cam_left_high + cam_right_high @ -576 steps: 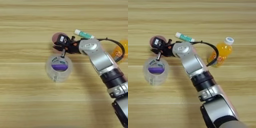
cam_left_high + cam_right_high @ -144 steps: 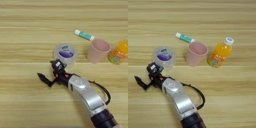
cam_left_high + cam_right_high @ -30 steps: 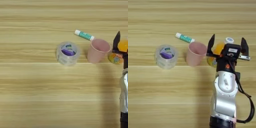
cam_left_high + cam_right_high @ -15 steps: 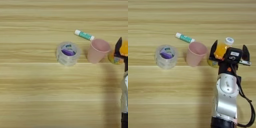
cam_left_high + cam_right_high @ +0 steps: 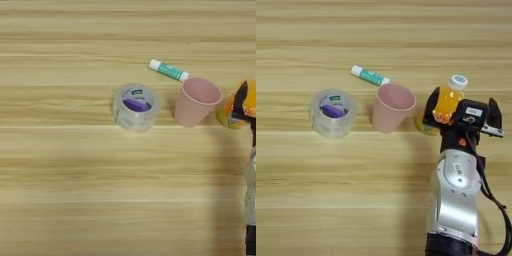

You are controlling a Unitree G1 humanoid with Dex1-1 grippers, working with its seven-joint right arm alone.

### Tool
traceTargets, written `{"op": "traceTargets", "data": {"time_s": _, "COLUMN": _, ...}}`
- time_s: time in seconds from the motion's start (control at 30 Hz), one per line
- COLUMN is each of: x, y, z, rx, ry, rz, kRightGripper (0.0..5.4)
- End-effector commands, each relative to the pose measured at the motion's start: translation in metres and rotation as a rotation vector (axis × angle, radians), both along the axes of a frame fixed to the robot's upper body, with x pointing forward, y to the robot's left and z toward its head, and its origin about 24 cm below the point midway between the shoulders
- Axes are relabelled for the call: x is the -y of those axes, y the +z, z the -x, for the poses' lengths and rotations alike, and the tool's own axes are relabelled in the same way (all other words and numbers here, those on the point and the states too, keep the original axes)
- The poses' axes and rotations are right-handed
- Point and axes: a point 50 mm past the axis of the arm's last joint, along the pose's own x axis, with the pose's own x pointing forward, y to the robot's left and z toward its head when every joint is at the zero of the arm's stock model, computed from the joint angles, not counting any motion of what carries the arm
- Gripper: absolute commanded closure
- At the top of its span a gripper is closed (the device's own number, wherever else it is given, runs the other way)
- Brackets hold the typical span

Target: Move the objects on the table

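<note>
right gripper (image 5: 462, 113) — fingers spread wide | orange bottle (image 5: 446, 103) upright between them, nearer the 9 o'clock finger | pink cup (image 5: 392, 107) just beyond — 9 o'clock

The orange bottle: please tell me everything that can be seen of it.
The orange bottle is small, of clear plastic filled with orange drink, with a white cap and a label near its base. It stands on the table, to the right of the pink cup. The right gripper is open, one black finger at each side; contact cannot be judged.

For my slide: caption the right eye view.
Black two-fingered tool straddling small orange bottle beside pink plastic cup.
</note>
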Motion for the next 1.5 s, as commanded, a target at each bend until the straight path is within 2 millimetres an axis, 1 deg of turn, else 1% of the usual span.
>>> {"op": "traceTargets", "data": {"time_s": 0.03, "x": -0.001, "y": 0.027, "z": -0.012, "rx": 0.088, "ry": 0.045, "rz": 0.052, "kRightGripper": 0.04}}
{"op": "traceTargets", "data": {"time_s": 0.47, "x": -0.002, "y": 0.022, "z": -0.021, "rx": 0.056, "ry": 0.088, "rz": 0.046, "kRightGripper": 0.04}}
{"op": "traceTargets", "data": {"time_s": 0.9, "x": 0.008, "y": 0.013, "z": -0.03, "rx": 0.014, "ry": 0.066, "rz": 0.023, "kRightGripper": 0.04}}
{"op": "traceTargets", "data": {"time_s": 1.13, "x": 0.011, "y": 0.012, "z": -0.033, "rx": 0.006, "ry": 0.064, "rz": 0.02, "kRightGripper": 0.04}}
{"op": "traceTargets", "data": {"time_s": 1.5, "x": 0.011, "y": 0.013, "z": -0.045, "rx": -0.008, "ry": 0.092, "rz": 0.034, "kRightGripper": 0.04}}
